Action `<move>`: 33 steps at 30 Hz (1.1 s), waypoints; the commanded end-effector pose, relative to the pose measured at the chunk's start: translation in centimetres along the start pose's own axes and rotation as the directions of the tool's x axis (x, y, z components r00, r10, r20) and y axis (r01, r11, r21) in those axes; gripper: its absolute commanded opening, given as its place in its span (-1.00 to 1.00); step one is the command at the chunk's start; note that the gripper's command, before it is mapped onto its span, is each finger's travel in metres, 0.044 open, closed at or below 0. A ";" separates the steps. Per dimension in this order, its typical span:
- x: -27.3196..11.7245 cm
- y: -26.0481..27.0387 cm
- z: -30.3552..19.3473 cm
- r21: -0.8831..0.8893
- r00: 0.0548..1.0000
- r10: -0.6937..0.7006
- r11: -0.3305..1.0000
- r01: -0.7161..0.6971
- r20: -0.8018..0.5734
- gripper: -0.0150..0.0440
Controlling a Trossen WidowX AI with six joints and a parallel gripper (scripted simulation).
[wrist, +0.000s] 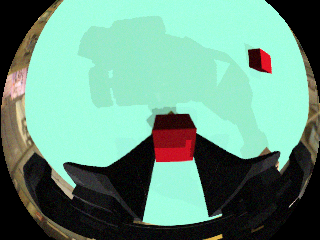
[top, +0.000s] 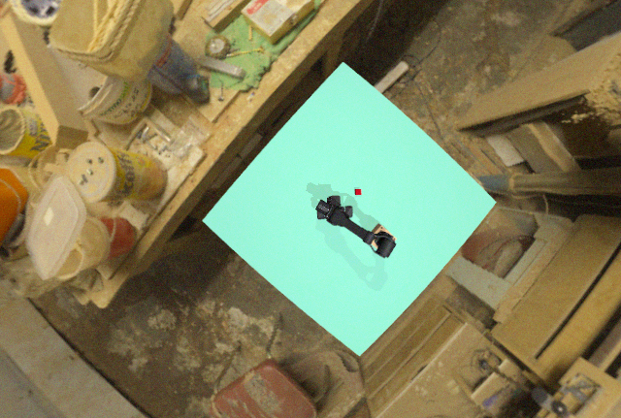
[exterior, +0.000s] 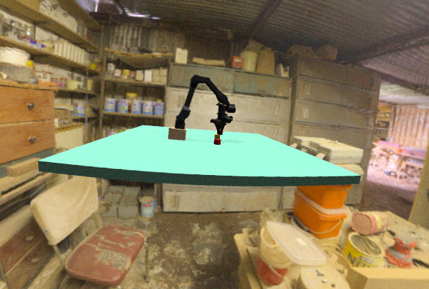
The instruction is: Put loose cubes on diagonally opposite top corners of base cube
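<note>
My gripper (exterior: 220, 130) (wrist: 174, 138) is shut on a red cube (exterior: 220, 132) (wrist: 174, 144) and holds it roughly level, low above the table near the base cube. The yellow base cube (exterior: 216, 136) shows just below and slightly left of the held cube in the exterior view. In the wrist view only a tiny tip of it shows past the held cube, and in the top view the arm hides it. I cannot tell whether the held cube touches it. The other red cube (top: 357, 191) (exterior: 217, 141) (wrist: 259, 61) lies on the table, partly in front of the base cube in the exterior view.
The arm stands on a brown box (exterior: 177, 134) at the left in the exterior view and reaches over the pale green table (top: 350, 127) (exterior: 138, 161). The table's edges drop off on all sides. Shadows of the arm lie around the work spot.
</note>
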State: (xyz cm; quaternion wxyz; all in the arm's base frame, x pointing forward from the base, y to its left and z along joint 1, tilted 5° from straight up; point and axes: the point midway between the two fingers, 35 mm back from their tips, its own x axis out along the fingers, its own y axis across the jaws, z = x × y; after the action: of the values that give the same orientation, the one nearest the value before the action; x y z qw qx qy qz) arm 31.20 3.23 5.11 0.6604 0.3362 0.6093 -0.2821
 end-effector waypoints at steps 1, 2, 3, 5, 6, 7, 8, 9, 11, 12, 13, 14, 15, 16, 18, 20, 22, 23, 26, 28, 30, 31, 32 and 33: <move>0.0 0.0 0.1 -0.002 1.000 -0.001 1.000 0.001 0.004 -0.14; 0.0 0.0 0.1 -0.002 1.000 -0.001 1.000 0.001 0.004 -0.14; 0.0 0.0 0.1 -0.002 1.000 -0.001 1.000 0.001 0.004 -0.05; 0.0 0.0 0.1 -0.002 1.000 -0.001 1.000 0.001 0.004 0.13; 0.0 0.0 0.1 -0.002 1.000 -0.001 1.000 0.001 0.004 0.20; 0.0 0.0 0.1 -0.002 1.000 -0.001 1.000 0.001 0.004 0.20; 0.0 0.0 0.1 -0.002 1.000 -0.001 1.000 0.001 0.004 0.20; 0.0 0.0 0.1 -0.002 1.000 -0.001 1.000 0.001 0.004 0.20; 0.0 0.0 0.1 -0.002 1.000 -0.001 1.000 0.001 0.004 0.20; -0.2 0.0 0.0 -0.002 1.000 -0.001 1.000 0.001 0.003 0.20; -0.5 0.0 0.0 -0.001 1.000 0.000 1.000 0.000 0.001 0.20; -0.8 0.0 0.0 0.000 1.000 0.000 1.000 0.000 0.000 0.20; -0.9 0.0 0.0 0.000 1.000 0.000 1.000 0.000 0.000 0.20; -1.0 0.0 0.0 0.000 1.000 0.000 1.000 0.000 0.000 0.20; -1.2 0.0 0.0 0.000 1.000 0.000 1.000 0.000 0.000 0.20; -1.4 0.0 0.0 0.000 1.000 0.000 1.000 0.000 0.000 0.20; -1.7 0.0 0.0 0.000 1.000 0.000 1.000 0.000 0.000 0.20; -1.8 0.0 0.0 0.000 1.000 0.000 1.000 0.000 0.000 0.20; -2.2 0.0 0.0 0.000 1.000 0.000 1.000 0.000 0.000 0.20; -2.4 0.0 0.0 0.000 1.000 0.000 1.000 0.000 0.000 0.20; -2.7 0.0 0.0 0.000 1.000 0.000 1.000 0.000 0.000 0.20; -2.8 0.0 0.0 0.000 1.000 0.000 1.000 0.000 0.000 0.20; -2.9 0.0 0.0 0.000 1.000 0.000 1.000 0.000 0.000 0.20; -3.0 0.0 0.0 0.000 1.000 0.000 1.000 0.000 0.000 0.20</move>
State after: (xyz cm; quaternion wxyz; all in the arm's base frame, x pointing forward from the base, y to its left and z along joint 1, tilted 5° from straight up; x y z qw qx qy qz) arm 30.73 3.12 7.42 0.6570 0.3350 0.6124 -0.2849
